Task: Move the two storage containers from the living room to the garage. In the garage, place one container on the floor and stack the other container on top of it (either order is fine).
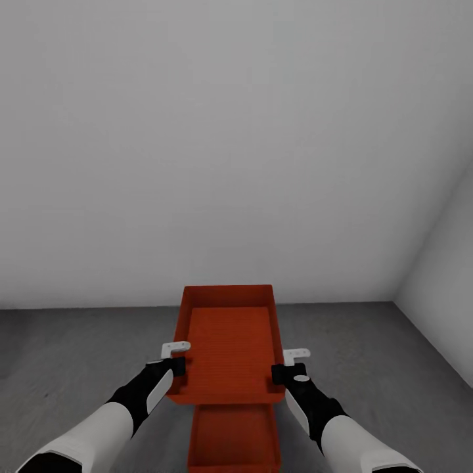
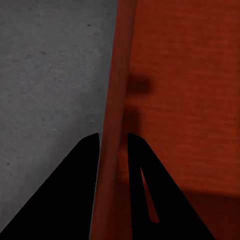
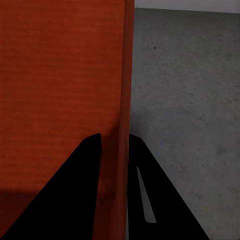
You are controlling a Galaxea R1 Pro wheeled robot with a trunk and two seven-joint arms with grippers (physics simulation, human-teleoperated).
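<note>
I hold one orange-red storage container (image 1: 228, 348) level, in front of me and above the dark grey garage floor (image 1: 79, 348). My left gripper (image 1: 176, 360) is shut on its left wall and my right gripper (image 1: 288, 369) is shut on its right wall. In the left wrist view the left gripper (image 2: 112, 137) straddles the container's rim (image 2: 117, 75). In the right wrist view the right gripper (image 3: 115, 136) straddles the opposite rim (image 3: 125, 75). The other storage container (image 1: 233, 437) lies lower and nearer to me, its far end hidden under the held one.
A plain white wall (image 1: 230, 144) stands straight ahead and meets a side wall (image 1: 447, 263) in a corner at the right. Mottled concrete floor (image 2: 50, 75) spreads to both sides of the containers.
</note>
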